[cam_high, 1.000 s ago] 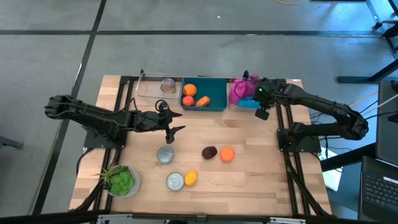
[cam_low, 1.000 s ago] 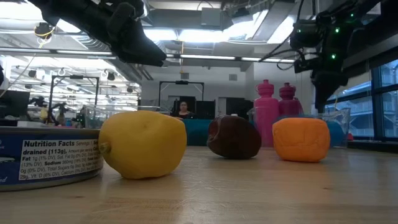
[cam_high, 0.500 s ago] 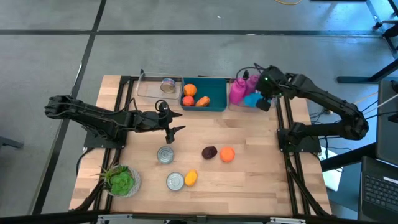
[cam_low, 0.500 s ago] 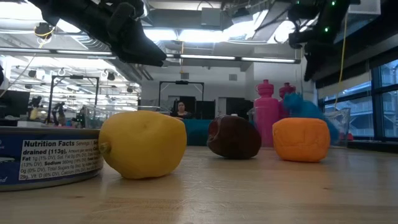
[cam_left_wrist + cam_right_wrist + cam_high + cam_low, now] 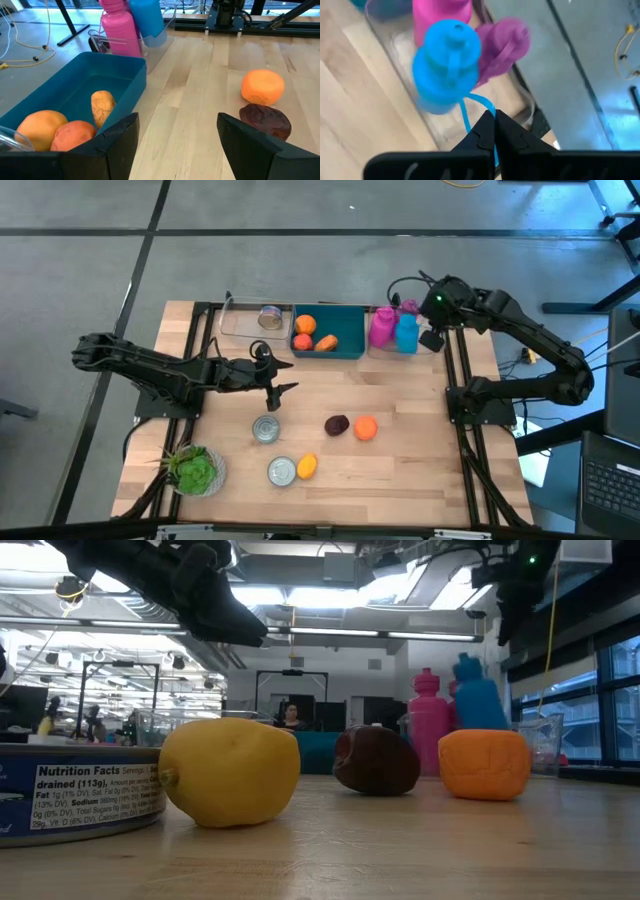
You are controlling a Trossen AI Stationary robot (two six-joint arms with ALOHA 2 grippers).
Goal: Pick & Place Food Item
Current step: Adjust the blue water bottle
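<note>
- While both arms hang over the table (image 5: 400, 480), we see the left gripper (image 5: 281, 389) at centre left, jaws apart and empty.
- At upper right, the right gripper (image 5: 492, 131) seems pinched on the blue bottle (image 5: 406, 333)'s strap.
- Centre: the orange food item (image 5: 366, 427), loose.

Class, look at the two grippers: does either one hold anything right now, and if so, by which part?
The right gripper is shut on the blue bottle, pinching its thin blue strap. The left gripper is open over the table, holding nothing.

Bottles (image 5: 394, 330) right of bin (image 5: 345, 346); cans (image 5: 266, 428) front-left
</note>
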